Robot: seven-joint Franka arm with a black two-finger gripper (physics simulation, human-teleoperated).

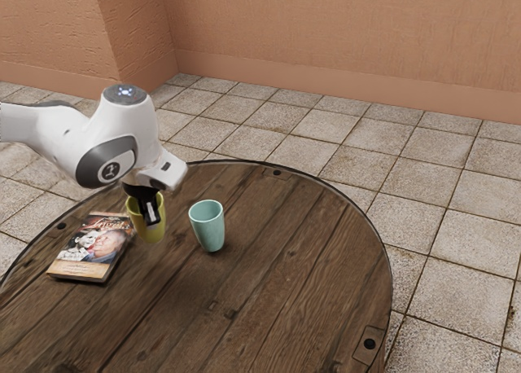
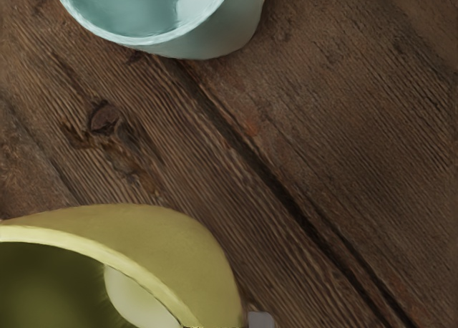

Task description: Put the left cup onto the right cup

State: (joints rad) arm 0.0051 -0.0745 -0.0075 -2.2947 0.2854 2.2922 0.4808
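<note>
The white arm [image 1: 73,141] is reaching in from the exterior view's left, and its black pincer [image 1: 149,218] is hanging at the left-middle of the frame, right at the yellow cup [image 1: 135,220]. The pincer is gripping this cup by its wall: in the wrist view one pale pad [image 2: 136,303] is pressing the inside of the yellow cup [image 2: 172,249], while a grey fingertip is sitting against the outside of the same wall. The cup is leaning slightly in this hold. Whether its base is touching the desk [image 1: 269,291] cannot be told.

The teal cup [image 1: 207,226] is standing upright on the round wooden desk, just beside the yellow one toward the exterior view's right, the two not touching. In the wrist view the teal cup [image 2: 215,34] is showing its open mouth across a stretch of dark planks [image 2: 322,163] from the held cup.

A book [image 1: 91,244] with a portrait on its cover is lying flat near the desk's edge at the lower left of the exterior view, close to the yellow cup. A tiled floor [image 1: 456,226] and a brick-coloured wall [image 1: 326,23] are filling the upper part of the frame.
</note>
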